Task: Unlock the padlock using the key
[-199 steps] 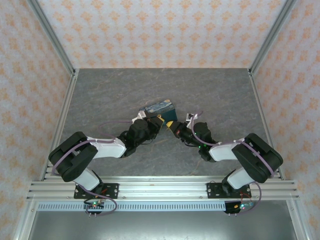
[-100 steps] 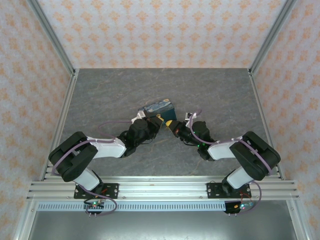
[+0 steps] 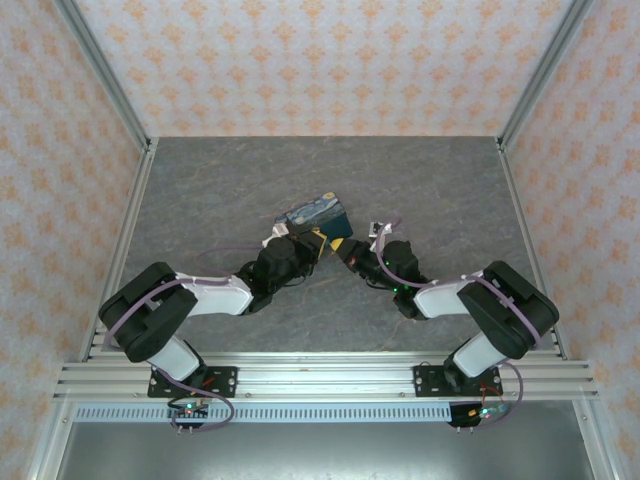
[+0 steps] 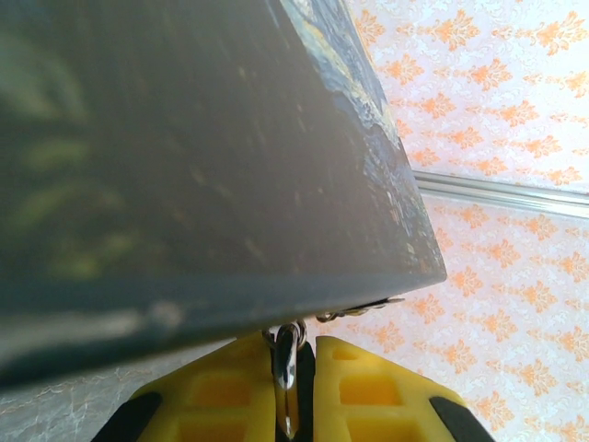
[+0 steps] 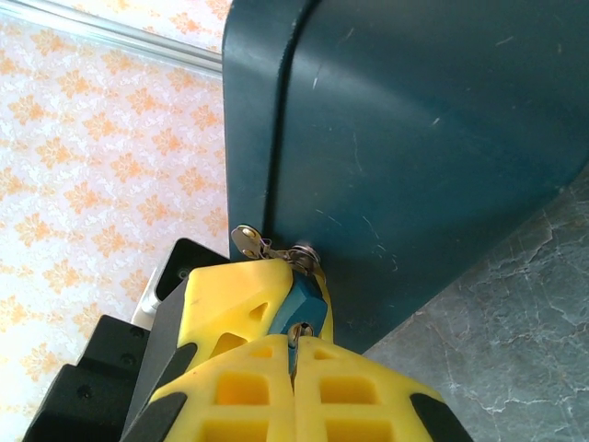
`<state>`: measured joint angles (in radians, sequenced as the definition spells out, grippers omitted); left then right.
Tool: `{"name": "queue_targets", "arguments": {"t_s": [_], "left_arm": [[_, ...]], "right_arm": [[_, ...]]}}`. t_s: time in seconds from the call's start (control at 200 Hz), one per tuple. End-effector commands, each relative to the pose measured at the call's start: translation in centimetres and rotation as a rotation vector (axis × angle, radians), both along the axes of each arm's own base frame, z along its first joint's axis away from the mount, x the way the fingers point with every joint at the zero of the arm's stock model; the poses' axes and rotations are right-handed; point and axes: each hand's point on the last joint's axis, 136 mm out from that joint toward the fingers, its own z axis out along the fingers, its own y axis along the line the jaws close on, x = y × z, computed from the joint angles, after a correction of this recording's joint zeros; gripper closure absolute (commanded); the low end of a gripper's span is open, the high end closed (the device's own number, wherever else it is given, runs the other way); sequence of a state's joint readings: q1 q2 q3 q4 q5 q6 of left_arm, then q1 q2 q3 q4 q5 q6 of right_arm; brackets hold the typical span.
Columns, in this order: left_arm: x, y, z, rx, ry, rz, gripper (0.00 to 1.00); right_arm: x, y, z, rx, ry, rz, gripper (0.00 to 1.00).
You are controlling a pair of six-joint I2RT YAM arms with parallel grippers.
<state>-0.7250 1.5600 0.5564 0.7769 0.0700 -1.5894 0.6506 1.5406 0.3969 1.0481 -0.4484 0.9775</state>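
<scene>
Two pincers were clamped tight: left pincer (image 4: 294,348) on a thin metal loop (image 4: 286,368) between its tips, right pincer (image 5: 299,320) on the small metal key (image 5: 303,296). Just ahead, the padlock (image 5: 414,138) seemed rigid, smooth and slippery.

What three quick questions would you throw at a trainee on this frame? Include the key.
1. True or false: the right claw is shut on the blue head of the key.
2. What does the left claw pinch? A) a thin metal loop at the edge of the padlock; B) a cloth; C) nothing.
3. Fill in: in the right wrist view, the key's metal end meets the side of the ___.

Key: 1 false; 2 A; 3 padlock.
</scene>
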Motion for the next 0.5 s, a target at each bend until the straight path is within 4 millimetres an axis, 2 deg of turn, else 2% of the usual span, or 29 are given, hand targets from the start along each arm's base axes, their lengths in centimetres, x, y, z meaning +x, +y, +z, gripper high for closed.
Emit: {"name": "queue_targets", "arguments": {"t_s": [0.0,0.495], "left_arm": [[-0.5,-2.4,5.3,-0.13,-0.093,-0.091,1.0],[-0.7,-3.1,5.5,-0.133,-0.078,-0.124,1.0]], "right_arm": [[0.4,0.0,-0.9,-0.07,-0.027,0.018,1.0],[0.8,-0.4,-2.1,-0.161,-0.068,0.065,1.0]]}}
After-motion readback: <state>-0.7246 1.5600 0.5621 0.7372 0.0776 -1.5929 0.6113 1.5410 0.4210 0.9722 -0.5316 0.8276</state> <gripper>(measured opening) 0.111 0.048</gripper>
